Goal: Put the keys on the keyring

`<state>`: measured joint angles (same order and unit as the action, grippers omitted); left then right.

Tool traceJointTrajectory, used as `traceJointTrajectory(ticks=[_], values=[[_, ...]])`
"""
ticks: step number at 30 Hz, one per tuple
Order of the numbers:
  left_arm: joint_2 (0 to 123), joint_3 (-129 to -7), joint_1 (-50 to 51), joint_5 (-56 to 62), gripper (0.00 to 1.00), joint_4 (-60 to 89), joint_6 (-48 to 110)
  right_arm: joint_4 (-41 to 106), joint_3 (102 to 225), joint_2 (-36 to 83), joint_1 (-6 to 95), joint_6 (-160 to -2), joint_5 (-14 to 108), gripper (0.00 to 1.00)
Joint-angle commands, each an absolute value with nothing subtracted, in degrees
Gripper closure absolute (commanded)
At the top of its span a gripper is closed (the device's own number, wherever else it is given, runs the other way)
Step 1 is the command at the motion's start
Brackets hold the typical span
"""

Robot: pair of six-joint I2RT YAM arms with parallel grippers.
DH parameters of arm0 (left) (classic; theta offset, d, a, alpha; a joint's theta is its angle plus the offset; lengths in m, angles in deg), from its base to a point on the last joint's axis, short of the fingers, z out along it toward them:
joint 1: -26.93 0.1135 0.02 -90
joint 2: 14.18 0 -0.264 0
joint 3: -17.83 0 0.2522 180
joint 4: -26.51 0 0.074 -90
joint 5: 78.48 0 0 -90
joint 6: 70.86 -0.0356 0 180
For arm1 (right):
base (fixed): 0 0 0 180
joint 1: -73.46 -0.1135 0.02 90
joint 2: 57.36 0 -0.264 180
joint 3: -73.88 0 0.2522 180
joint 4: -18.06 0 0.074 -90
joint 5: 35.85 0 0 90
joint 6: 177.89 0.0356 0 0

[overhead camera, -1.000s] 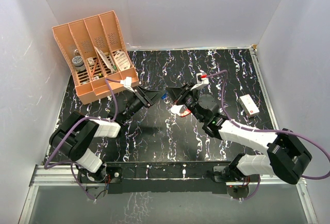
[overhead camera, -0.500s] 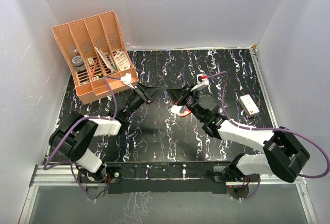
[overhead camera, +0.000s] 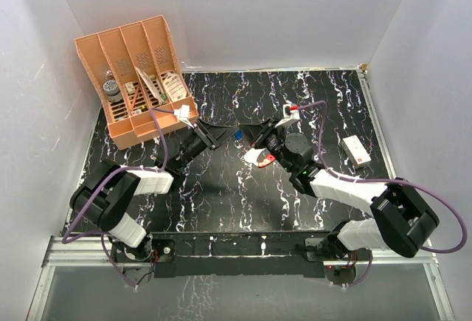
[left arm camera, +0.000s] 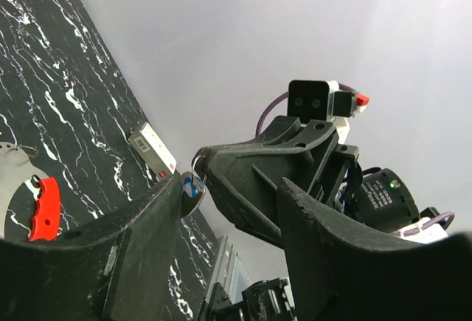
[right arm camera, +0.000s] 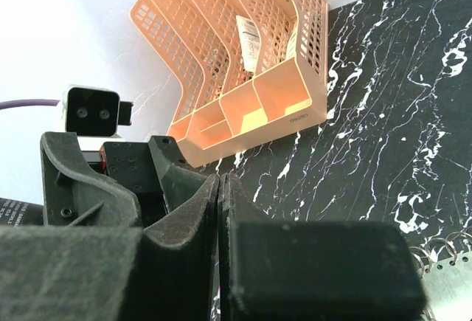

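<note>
The key (overhead camera: pixel 237 134), tiny with a blue head, hangs above the table between the two gripper tips. My right gripper (overhead camera: pixel 249 136) is shut on it. In the left wrist view the key (left arm camera: pixel 192 184) sits at the right gripper's tip (left arm camera: pixel 203 159), against the inner edge of my left fingertip (left arm camera: pixel 173 201). My left gripper (overhead camera: pixel 223 133) is open, its jaws standing either side of the right gripper's fingers. The red-and-silver keyring (overhead camera: pixel 261 158) lies flat on the table under the right arm, also seen low in the left wrist view (left arm camera: pixel 44 208). The right wrist view shows pressed-together fingers (right arm camera: pixel 192 203); the key is hidden there.
An orange mesh organizer (overhead camera: pixel 118 118) with small items stands at the back left, close behind the left arm. A small white box with a red mark (overhead camera: pixel 356 151) lies on the right of the black marbled table (overhead camera: pixel 221 195). White walls close in three sides.
My left jaws have narrowed a little and edged toward the right gripper's tip. The key has barely moved and the right gripper stays shut.
</note>
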<state>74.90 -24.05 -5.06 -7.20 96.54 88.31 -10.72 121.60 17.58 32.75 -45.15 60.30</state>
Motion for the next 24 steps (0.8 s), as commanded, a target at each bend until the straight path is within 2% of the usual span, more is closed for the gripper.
traceJointTrajectory(ticks=[1, 3, 6, 10, 15, 24], values=[[72.86, -23.45, -4.8, -9.43, 0.51, 114.85, 86.5, -14.83, 124.23, 17.09, 33.61, -45.05, 59.31, 1.0], [72.88, -23.49, -4.85, -10.26, 0.55, 113.77, 85.39, -14.55, 124.6, 17.02, 33.85, -45.24, 58.99, 1.0], [72.42, -23.36, -4.89, -10.56, 0.55, 111.1, 83.01, -13.87, 125.09, 16.74, 33.93, -45.26, 58.61, 1.0], [70.83, -24.09, -5.05, -11.05, 0.5, 106.0, 78.89, -13.47, 125.5, 16.56, 33.91, -45.26, 58.28, 1.0], [67.33, -25.03, -6.76, -9.53, 0.33, 96.79, 71.48, -13.08, 125.94, 16.77, 33.91, -45.12, 57.97, 1.0], [59.84, -26.54, -9.46, -2.89, 0.3, 75.6, 57.93, -10.9, 127.19, 16.13, 33.91, -45.08, 58.42, 1.0]])
